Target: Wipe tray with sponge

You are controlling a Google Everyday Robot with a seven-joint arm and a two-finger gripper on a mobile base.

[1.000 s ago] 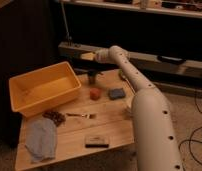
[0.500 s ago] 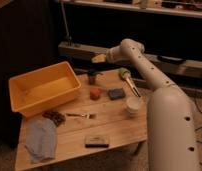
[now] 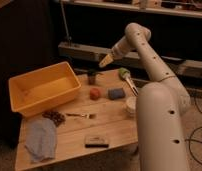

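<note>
The gripper (image 3: 106, 61) has swung right, farther from the tray (image 3: 49, 101).

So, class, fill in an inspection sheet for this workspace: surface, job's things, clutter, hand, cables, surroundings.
Surface: wooden table, crowded.
Job's things: yellow tray at the table's left rear, nothing seen inside; blue sponge lying on the table to its right, not held.
Clutter: red ball, dark cup, green brush, white bowl, fork, grapes, blue cloth, dark block.
Hand: hand in the air above the table's far edge, apart from the sponge.
Cables: cables on the floor, right.
Surroundings: dark shelving behind.
</note>
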